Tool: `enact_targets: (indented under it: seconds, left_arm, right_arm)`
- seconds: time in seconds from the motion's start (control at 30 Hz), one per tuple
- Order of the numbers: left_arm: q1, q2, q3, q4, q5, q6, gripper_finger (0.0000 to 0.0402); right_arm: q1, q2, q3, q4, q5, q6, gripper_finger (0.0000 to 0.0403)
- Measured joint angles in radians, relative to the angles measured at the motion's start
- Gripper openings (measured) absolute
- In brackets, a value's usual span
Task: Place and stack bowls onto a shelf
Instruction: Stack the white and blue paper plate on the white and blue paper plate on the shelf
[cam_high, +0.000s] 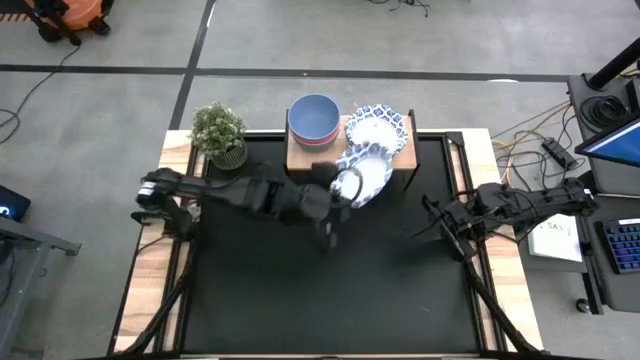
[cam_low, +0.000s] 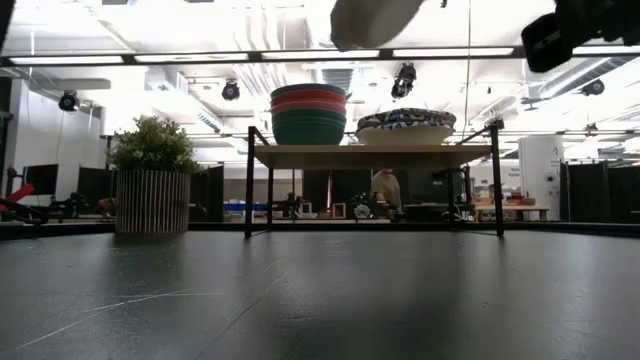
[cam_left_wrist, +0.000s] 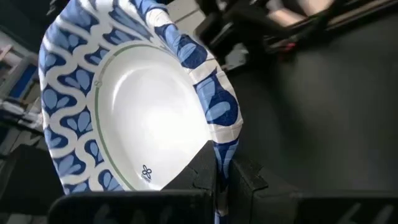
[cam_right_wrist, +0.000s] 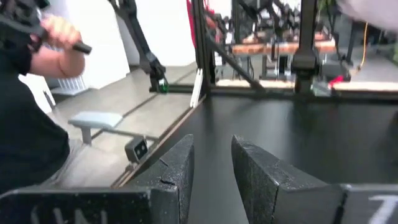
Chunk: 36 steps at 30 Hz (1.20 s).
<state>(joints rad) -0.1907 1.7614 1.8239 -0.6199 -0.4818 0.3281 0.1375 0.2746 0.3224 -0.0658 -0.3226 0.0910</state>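
My left gripper (cam_high: 345, 185) is shut on a white bowl with a blue-patterned rim (cam_high: 365, 175), carried high over the table just in front of the shelf (cam_high: 300, 155). That bowl fills the left wrist view (cam_left_wrist: 137, 112) and its underside shows at the top of the low view (cam_low: 370, 18). On the shelf's wood top (cam_low: 370, 155) stand a stack of plain bowls, blue on top (cam_high: 313, 118), and a stack of patterned bowls (cam_high: 378, 128). My right gripper (cam_right_wrist: 211, 162) waits open at the table's right edge (cam_high: 425, 220). My left gripper pinches the patterned bowl's rim (cam_left_wrist: 222, 155) between its two fingers, one finger inside the bowl (cam_left_wrist: 196, 171) and one outside. The bowl is lifted clear of the table and shelf and is tilted, its inside turned toward the wrist.
A potted plant (cam_high: 220, 135) stands at the table's far left corner, beside the shelf. The black mat (cam_high: 330, 290) lies between the arms. A person's arm (cam_right_wrist: 59, 46) shows in the room beyond the near edge.
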Motion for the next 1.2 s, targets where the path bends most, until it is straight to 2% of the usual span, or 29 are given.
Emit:
enact_targets:
  seconds: [0.17,0.37,0.7,0.97,1.2]
  left_arm:
    - [0.103,0.101,0.098,-0.006,0.089,0.044,0.0]
    - [0.197,0.221,0.248,-0.02,0.103,0.109,0.0]
    - [0.308,0.423,0.533,-0.143,0.128,0.161,0.0]
    - [0.362,0.436,0.508,-0.106,0.126,0.174,0.0005]
    - [0.375,0.436,0.506,-0.104,0.126,0.187,0.0068]
  right_arm:
    - [0.0,-0.008,0.0,0.001,-0.001,0.0,0.0098]
    - [0.0,-0.005,0.001,-0.01,0.0,0.002,0.0098]
    - [0.0,-0.003,0.001,-0.014,0.0,0.017,0.0098]
    - [0.001,-0.003,0.0,-0.035,0.0,0.039,0.0098]
    - [0.001,0.001,0.0,-0.035,0.0,0.039,0.0098]
